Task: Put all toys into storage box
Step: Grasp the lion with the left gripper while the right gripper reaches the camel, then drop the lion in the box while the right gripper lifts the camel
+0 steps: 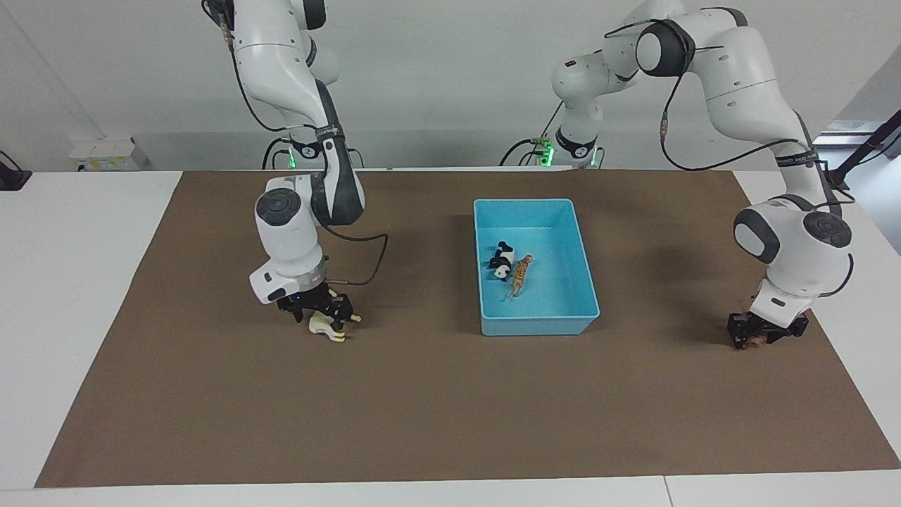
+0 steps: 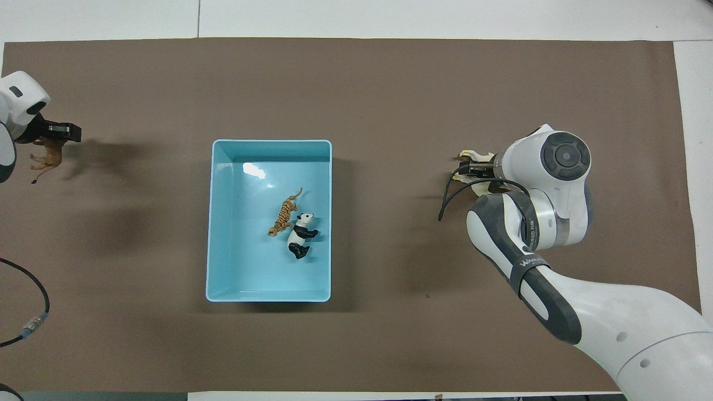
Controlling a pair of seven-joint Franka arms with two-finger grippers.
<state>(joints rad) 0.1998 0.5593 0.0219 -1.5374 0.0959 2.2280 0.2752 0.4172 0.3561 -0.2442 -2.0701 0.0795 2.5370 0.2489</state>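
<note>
The light-blue storage box (image 1: 493,327) (image 2: 223,223) stands mid-table. In it lie the black-and-white panda (image 1: 502,261) (image 2: 301,236) and the orange striped tiger (image 1: 521,273) (image 2: 283,215), side by side. My right gripper (image 1: 325,315) (image 2: 472,169) is down at the cream-white horse (image 1: 328,328) (image 2: 471,154), toward the right arm's end of the table; the horse shows around its tip. My left gripper (image 1: 766,334) (image 2: 54,132) is down at the light brown animal (image 1: 757,343) (image 2: 48,159), toward the left arm's end. Both grippers partly hide their toys.
A brown mat (image 1: 450,422) covers most of the white table (image 1: 70,282). A black cable (image 2: 33,312) lies at the mat's edge near the left arm's base. A black cable (image 1: 373,260) loops from the right arm's wrist.
</note>
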